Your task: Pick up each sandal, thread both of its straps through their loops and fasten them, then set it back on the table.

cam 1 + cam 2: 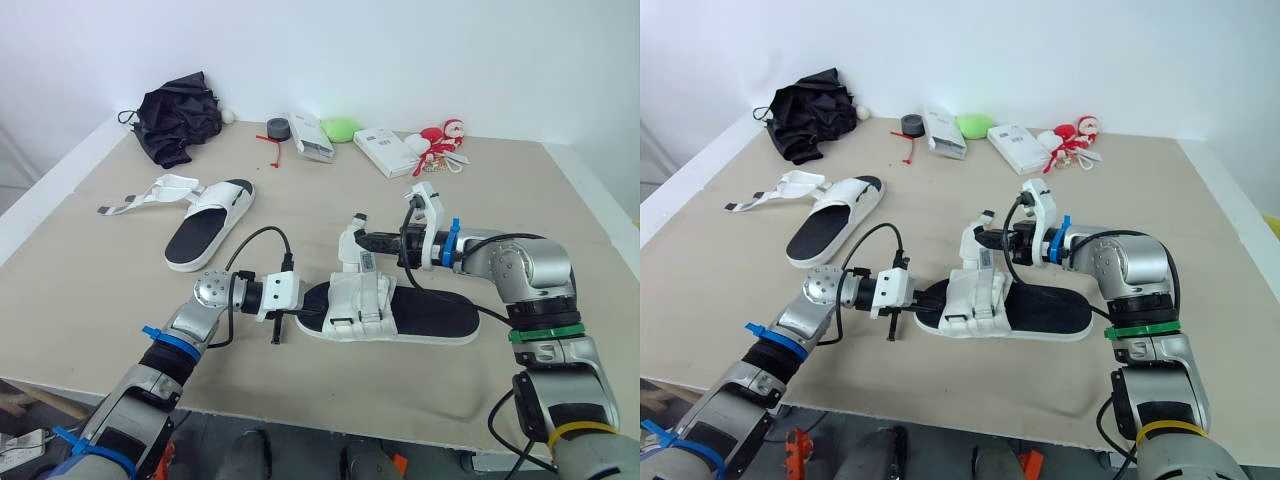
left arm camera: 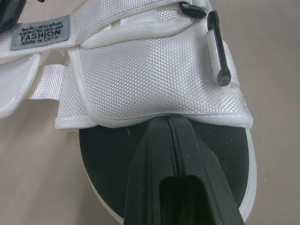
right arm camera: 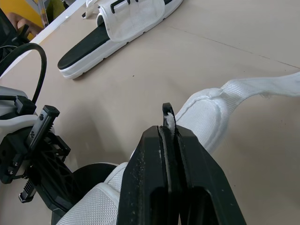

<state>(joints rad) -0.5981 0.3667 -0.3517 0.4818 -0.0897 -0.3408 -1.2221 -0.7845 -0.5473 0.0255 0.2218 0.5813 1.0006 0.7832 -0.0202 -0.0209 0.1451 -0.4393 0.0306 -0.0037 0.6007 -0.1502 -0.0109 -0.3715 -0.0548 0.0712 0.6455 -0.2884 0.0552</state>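
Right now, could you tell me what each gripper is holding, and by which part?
The right gripper pinches a strap of the near sandal by its raised end. The left gripper, shut, points at that sandal's toe opening; a hold there cannot be told.

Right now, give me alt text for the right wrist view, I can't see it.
The right gripper is shut on a white sandal strap. Beyond it, a second white sandal with a black footbed lies on the tan table.

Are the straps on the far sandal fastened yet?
No, the straps of the far sandal lie loose, spread out on the table.
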